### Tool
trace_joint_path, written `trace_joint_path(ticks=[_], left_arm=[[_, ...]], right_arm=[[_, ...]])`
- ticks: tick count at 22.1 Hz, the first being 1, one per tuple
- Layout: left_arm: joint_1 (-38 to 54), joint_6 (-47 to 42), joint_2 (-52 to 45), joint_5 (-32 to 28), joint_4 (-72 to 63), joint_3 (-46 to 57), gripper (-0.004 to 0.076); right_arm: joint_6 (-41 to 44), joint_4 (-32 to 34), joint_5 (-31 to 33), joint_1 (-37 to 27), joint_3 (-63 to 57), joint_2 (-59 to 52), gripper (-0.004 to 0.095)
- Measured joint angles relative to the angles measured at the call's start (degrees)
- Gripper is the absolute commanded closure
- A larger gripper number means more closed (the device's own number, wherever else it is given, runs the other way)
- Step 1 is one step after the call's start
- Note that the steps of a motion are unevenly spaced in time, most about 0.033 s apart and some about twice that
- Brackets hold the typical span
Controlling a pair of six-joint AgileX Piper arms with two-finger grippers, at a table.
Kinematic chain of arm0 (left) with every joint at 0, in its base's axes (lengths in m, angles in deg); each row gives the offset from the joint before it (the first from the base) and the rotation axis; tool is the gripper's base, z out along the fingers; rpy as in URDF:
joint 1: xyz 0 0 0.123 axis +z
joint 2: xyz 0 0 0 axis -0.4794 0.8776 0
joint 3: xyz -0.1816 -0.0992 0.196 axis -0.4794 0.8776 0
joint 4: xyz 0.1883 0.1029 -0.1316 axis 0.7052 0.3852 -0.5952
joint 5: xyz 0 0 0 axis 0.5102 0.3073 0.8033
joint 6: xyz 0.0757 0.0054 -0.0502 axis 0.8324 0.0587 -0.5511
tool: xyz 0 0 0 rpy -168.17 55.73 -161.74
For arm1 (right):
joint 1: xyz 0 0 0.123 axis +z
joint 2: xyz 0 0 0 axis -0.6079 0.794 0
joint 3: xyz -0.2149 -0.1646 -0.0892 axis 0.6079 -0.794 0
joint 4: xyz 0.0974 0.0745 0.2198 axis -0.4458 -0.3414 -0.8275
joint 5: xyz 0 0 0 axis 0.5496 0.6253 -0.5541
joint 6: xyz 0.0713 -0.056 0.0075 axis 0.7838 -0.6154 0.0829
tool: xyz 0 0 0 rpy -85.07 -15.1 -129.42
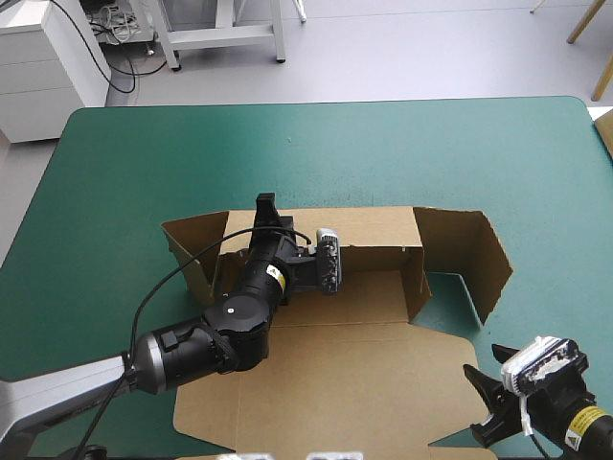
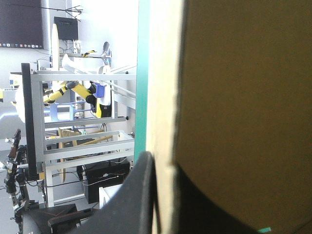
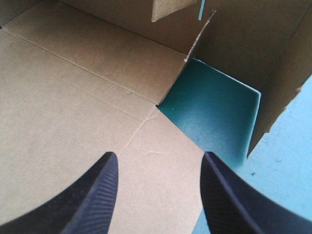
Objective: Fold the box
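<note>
The brown box (image 1: pixel 364 374) lies in the middle of the table, its wide front panel flat and its back wall (image 1: pixel 374 230) raised. My left gripper (image 1: pixel 266 213) sits at the top edge of that back wall, left of centre, shut on the box. In the left wrist view both black fingers show, one on each side of the board's edge (image 2: pixel 163 97). My right gripper (image 1: pixel 479 407) stands open at the flat panel's near right corner. Its fingers are apart over the flat board (image 3: pixel 73 97), with nothing between them.
A left side flap (image 1: pixel 192 249) and a larger right side flap (image 1: pixel 479 259) stand up at angles from the back wall. Teal-green cover (image 3: pixel 214 112) shows in the notch ahead of the right gripper. Bare cover (image 1: pixel 335 153) stretches from the box to the far edge.
</note>
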Motion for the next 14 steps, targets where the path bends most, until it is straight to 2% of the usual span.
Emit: trace_joint_path(ticks=[4,8,14], left_arm=[[0.0,0.0,0.0,-0.04,-0.11,0.0,0.0731],[0.0,0.0,0.0,-0.04,-0.11,0.0,0.0731],[0.0,0.06,-0.07,-0.04,-0.13,0.0,0.0731]], right_arm=[[1.4,0.3,0.41,0.0,3.67,0.55,0.0419],[3.65,4.33,2.02,0.0,11.91,5.47,0.0419],[8.07,8.58,7.3,0.0,33.45,23.35,0.0421]])
